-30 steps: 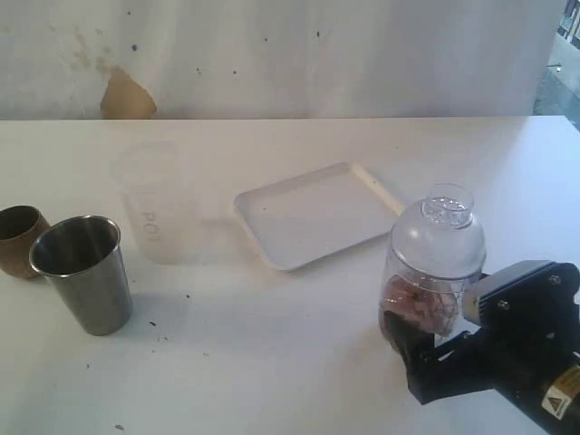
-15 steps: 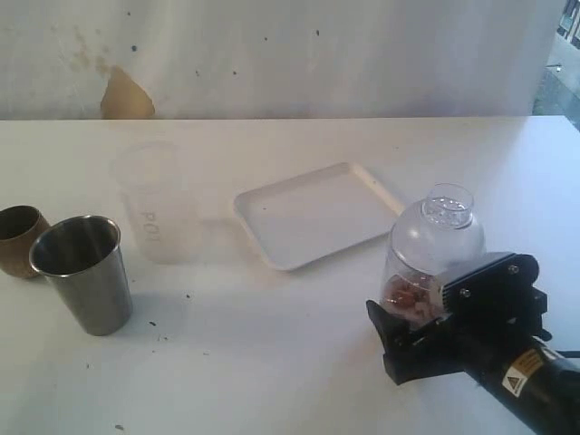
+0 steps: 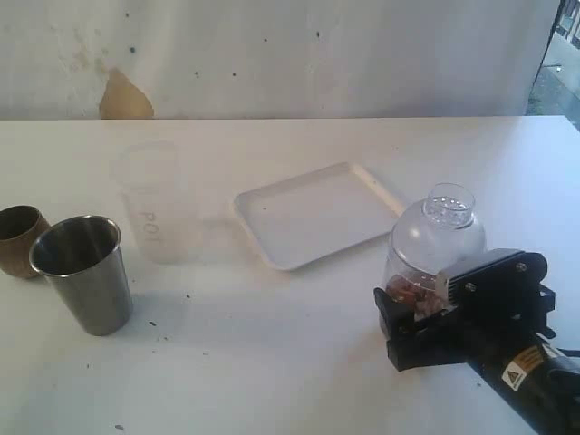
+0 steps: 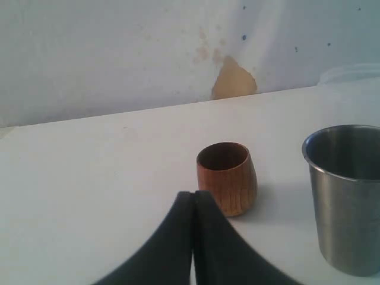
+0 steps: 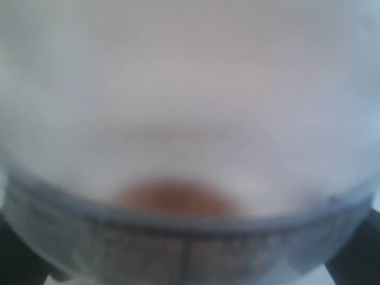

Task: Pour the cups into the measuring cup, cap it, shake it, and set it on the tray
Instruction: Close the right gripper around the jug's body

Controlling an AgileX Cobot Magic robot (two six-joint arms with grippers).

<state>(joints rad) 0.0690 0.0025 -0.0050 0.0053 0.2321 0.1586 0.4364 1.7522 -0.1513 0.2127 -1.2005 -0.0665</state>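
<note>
Three cups stand grouped at the left of the counter [image 3: 272, 362]: the small brown cup [image 3: 18, 237] farthest left, the steel tumbler [image 3: 83, 272] just beside it and nearer the camera, and the frosted plastic cup [image 3: 154, 204] with grey lettering a little behind and to the right. All three are upright; I cannot make out anything in them from the exterior view. White tray [image 3: 317, 213] lies flat mid-counter, sitting at an angle, nothing on it. Measuring cup [image 3: 408, 283] stands upright on the counter near the tray's right corner, off the tray, with the clear domed lid [image 3: 439, 237] on top and brownish contents [image 3: 412, 294] low inside. Right pincer [image 3: 419, 310] is at the cup's lower half, one dark finger showing on the cup's left side. My right wrist view is filled by the blurred cup wall, with the dark fingers [image 5: 15, 255] at either edge, so the cup sits between them; I cannot tell whether they press on it. Left pincer [image 4: 193, 199] is closed, fingertips meeting with nothing between them, aimed at the brown cup, with the tumbler beside that cup.
</note>
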